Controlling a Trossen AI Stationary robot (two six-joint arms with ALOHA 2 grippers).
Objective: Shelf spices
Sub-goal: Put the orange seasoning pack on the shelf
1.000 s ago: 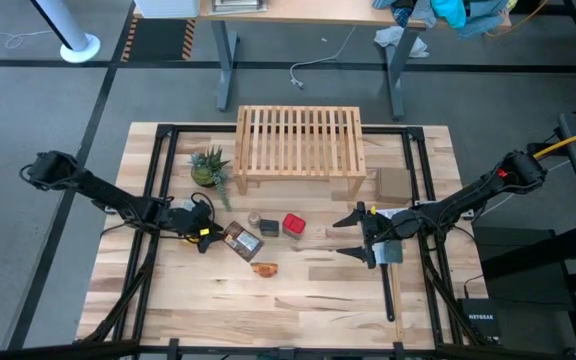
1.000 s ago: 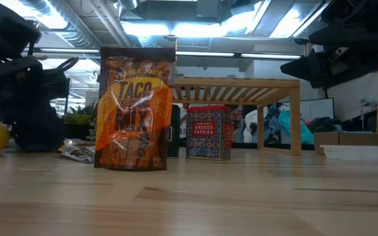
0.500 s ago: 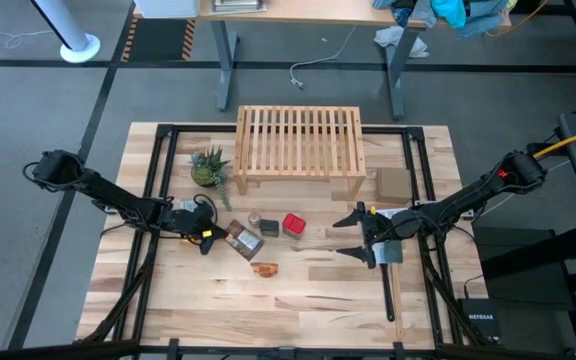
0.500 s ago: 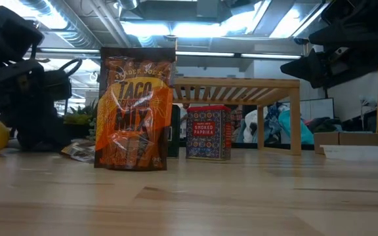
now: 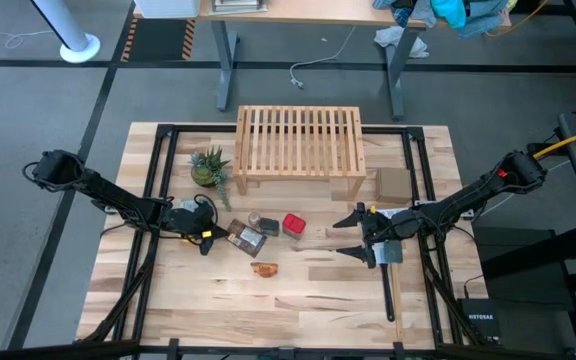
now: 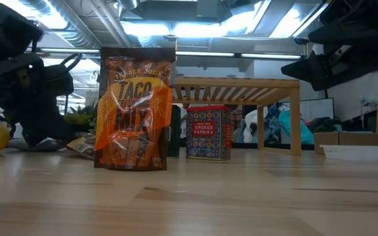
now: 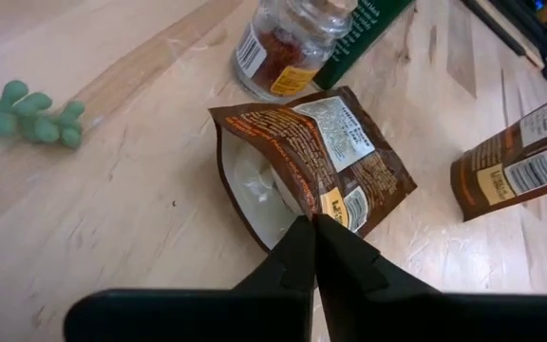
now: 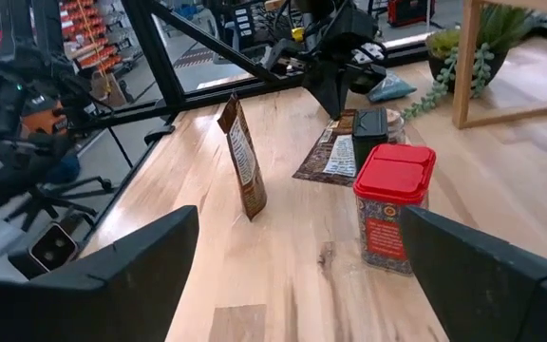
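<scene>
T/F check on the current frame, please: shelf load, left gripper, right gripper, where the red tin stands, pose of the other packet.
1. The shelf holds no spices. True.
2. The left gripper is shut on the flat packet. True.
3. The right gripper holds the red tin. False: it is open, apart from the tin.
4. The red tin stands on the shelf. False: it stands on the table.
5. The taco mix packet stands upright. True.

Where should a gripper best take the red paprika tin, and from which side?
Probably by its flat side walls, from above: the red tin stands upright with a square lid, and the open right gripper waits beside it. The dark box crowds its far side.
</scene>
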